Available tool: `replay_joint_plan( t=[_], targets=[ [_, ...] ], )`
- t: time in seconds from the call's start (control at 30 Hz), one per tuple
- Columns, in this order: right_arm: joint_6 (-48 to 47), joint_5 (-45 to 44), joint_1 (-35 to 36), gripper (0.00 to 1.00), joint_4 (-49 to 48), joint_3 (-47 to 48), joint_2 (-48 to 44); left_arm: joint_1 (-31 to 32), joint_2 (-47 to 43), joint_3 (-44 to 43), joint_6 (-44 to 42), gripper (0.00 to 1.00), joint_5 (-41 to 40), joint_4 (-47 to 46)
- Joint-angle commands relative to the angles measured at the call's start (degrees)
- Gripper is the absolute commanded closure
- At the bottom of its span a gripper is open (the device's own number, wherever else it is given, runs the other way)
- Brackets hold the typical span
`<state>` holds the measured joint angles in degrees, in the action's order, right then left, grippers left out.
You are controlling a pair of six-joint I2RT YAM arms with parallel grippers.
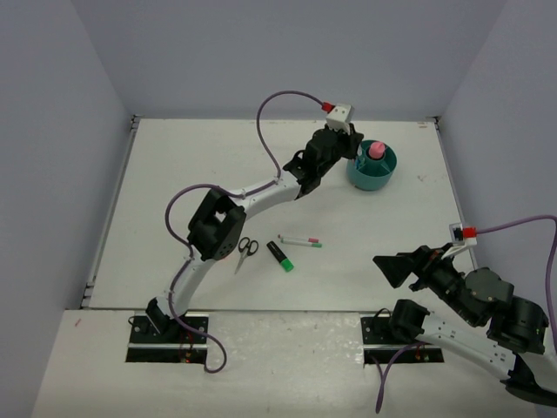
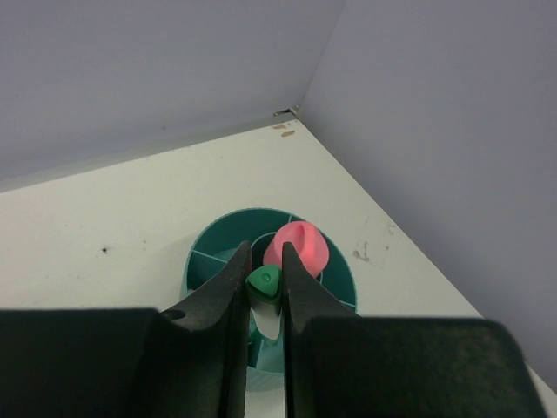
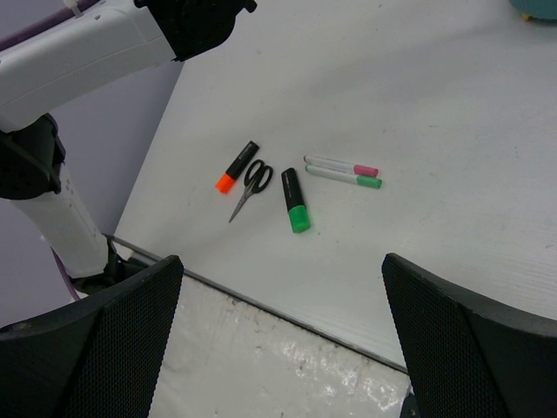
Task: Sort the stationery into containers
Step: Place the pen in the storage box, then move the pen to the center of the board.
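Now, left claw (image 2: 265, 261) clamped on a white pen with a green end (image 2: 264, 283), pinched between the two dark fingers (image 2: 228, 292) near their tips. From the wrist view the pen sits over the teal organizer (image 2: 338, 277), on the near side of its ring of divided compartments; which compartment lies under it I cannot tell, nor whether the pen touches the plastic. A pink-capped glue stick (image 2: 298, 246) stands upright in the middle of the organizer, just beyond the pen and slightly right of it. From overhead I see the left arm stretched out to the far right part of the table (image 1: 218, 174), its claw right at the organizer's left rim. Right claw (image 3: 280, 261) spread wide, nothing between its pads, hanging high over the near right edge of the table and well apart from the organizer. Loose on the table, near centre: orange highlighter (image 3: 237, 166), black-handled scissors (image 3: 251, 187) just beside it, green highlighter (image 3: 296, 200), and two thin pens (image 3: 341, 171) lying side by side, one capped pink, one capped green.
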<state>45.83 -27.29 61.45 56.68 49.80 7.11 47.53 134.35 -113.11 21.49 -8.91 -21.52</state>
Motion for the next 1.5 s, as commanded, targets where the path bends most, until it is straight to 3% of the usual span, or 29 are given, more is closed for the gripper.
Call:
replay_joint_plan(
  t=[0.0,0.3,0.57,0.77,0.9,0.97,1.13,1.3,1.33,1.47],
  targets=[
    [1.4,-0.2,0.1,0.01,0.6,-0.3,0.1,1.3,-3.8,1.6,1.4,1.00,1.4,-3.3],
    [1.5,0.2,0.0,0.01,0.7,-0.3,0.3,1.8,1.5,-2.1,2.8,1.00,4.3,-5.9],
    [1.2,0.9,0.1,0.01,0.3,-0.6,-0.6,1.9,7.9,-8.8,1.6,0.90,4.7,-4.7],
    [0.9,1.1,0.1,0.01,-0.1,-0.8,-1.1,1.9,9.6,-9.0,1.6,0.71,3.8,-5.6],
    [0.6,1.4,0.0,0.01,-0.5,-1.0,-0.8,1.9,10.4,-10.3,1.8,0.46,4.7,-4.9],
    [0.4,1.5,0.0,0.01,-0.5,-1.1,-0.4,2.0,9.1,-8.7,2.2,0.41,4.7,-5.2],
    [0.1,1.5,0.0,0.01,-0.7,-1.2,1.1,3.8,-0.4,-2.3,1.6,0.33,2.8,-4.1],
    [-1.1,2.8,0.1,0.01,-1.1,-1.5,4.6,5.6,-16.1,9.9,2.0,0.11,-5.1,3.2],
    [-1.7,3.6,0.0,0.01,-1.4,-1.5,5.7,5.5,-21.6,11.9,2.9,0.00,-7.8,8.0],
    [-4.7,10.2,0.0,0.01,-5.0,-2.0,14.7,5.4,-40.3,26.6,8.4,0.00,-17.8,19.1]
  ],
)
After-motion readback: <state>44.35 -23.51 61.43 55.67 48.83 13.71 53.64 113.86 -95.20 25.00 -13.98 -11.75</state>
